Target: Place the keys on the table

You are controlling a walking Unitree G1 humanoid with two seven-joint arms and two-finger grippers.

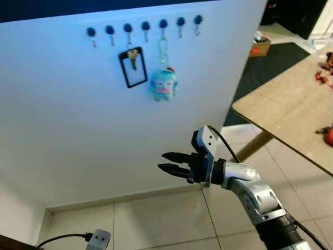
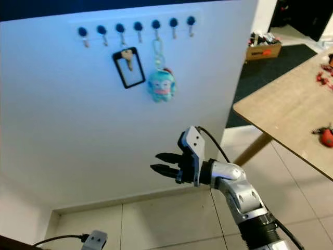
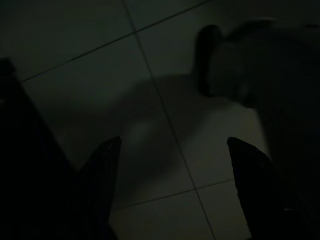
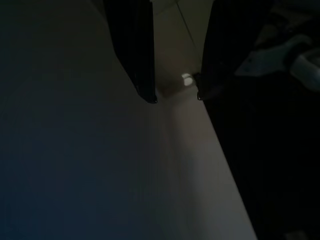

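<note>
- Nearest the camera, the left arm's grey camera bracket with a black cable shows above the pale floor tiles [image 1: 156, 219], below the white wall panel [image 1: 67, 120].
- The left gripper [image 3: 170, 165] hangs over floor tiles in a very dark wrist view; its two black fingers stand well apart, grasping nothing.
- The right gripper [image 1: 167, 162] is raised on its silver arm [image 1: 255, 195] in front of the white wall panel, pointing toward it, well below the hooks.
- Its two black fingers [image 1: 174, 156] stand a small way apart, one above the other, with nothing between them; the right wrist view shows the same narrow gap, against the panel.
- Farther off, a row of seven blue-knobbed hooks [image 1: 145, 26] runs along the top of the wall panel.
- The keys [image 1: 132, 58] hang from one of the middle hooks, a brass-coloured key set against a black rectangular tag frame [image 1: 133, 69], high above the right gripper.
- Just beside the keys, on the next hook but one, hangs a light-blue plush charm [image 1: 164, 83] on a metal clip.
- The wooden table [image 1: 291, 107] stands to the right of the wall panel, well apart from the keys, with small red objects [image 1: 326, 134] on it.
- Beyond the panel's right edge, a dark rug [image 1: 270, 60] and a cardboard box [image 1: 258, 48] lie on the floor.
</note>
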